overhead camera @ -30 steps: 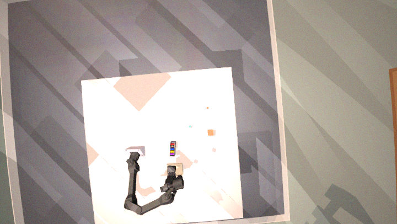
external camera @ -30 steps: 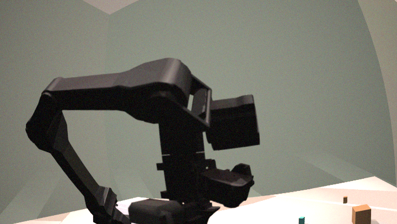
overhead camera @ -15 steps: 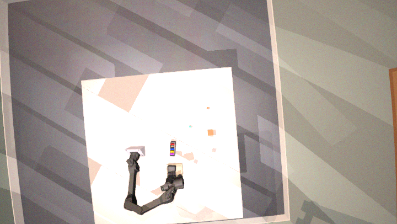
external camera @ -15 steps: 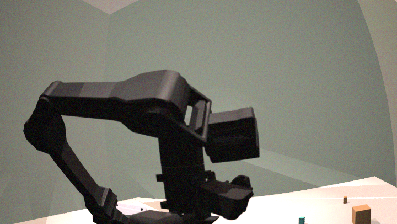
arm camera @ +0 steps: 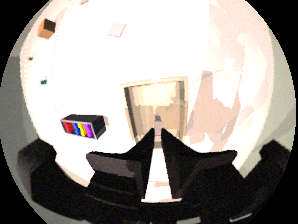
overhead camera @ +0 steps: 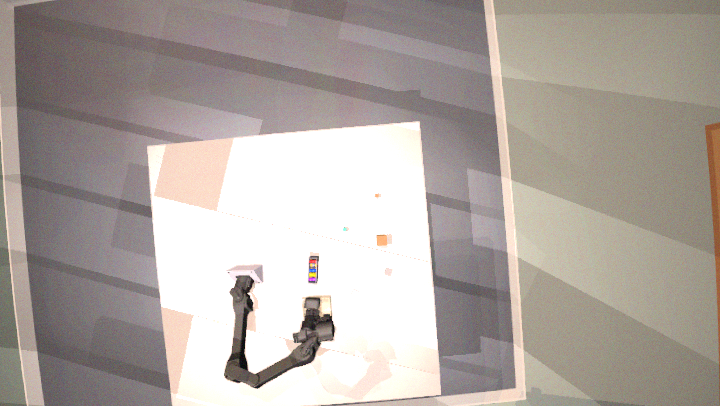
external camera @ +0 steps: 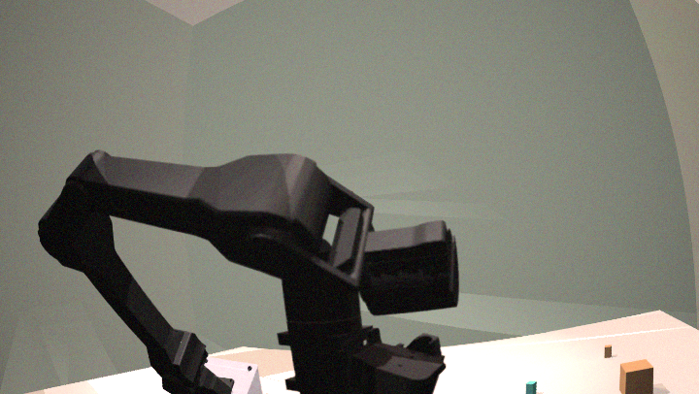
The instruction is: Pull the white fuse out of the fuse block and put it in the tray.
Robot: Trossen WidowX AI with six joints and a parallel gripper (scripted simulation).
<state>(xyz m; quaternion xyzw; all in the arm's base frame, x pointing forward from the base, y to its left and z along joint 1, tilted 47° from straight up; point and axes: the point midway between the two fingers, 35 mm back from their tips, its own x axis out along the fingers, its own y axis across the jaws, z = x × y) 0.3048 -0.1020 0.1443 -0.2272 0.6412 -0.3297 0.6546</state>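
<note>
My gripper (arm camera: pixel 157 130) is shut on the white fuse (arm camera: pixel 158 121), which looks grey and narrow at the fingertips in the wrist view. The fingertips and fuse are over the near part of the beige tray (arm camera: pixel 185 102) (overhead camera: pixel 327 306). I cannot tell how high the fuse is above the tray floor. The black fuse block (arm camera: pixel 92 118) (overhead camera: pixel 313 257) stands left of the tray in the wrist view, apart from the gripper, with red, blue, yellow and purple fuses in it. The arm hides the fingertips in the top view, and they are out of frame in the exterior view.
A pale wedge-shaped box (overhead camera: pixel 247 272) (external camera: pixel 240 377) stands by the arm's base. An orange block (overhead camera: pixel 381 240) (external camera: pixel 636 378) (arm camera: pixel 46 29), a small teal block (overhead camera: pixel 345 228) (external camera: pixel 531 386) (arm camera: pixel 43 81), a small brown-orange block (overhead camera: pixel 377 195) (external camera: pixel 608 351) and a pale flat square (overhead camera: pixel 388 271) (arm camera: pixel 117 30) lie farther off.
</note>
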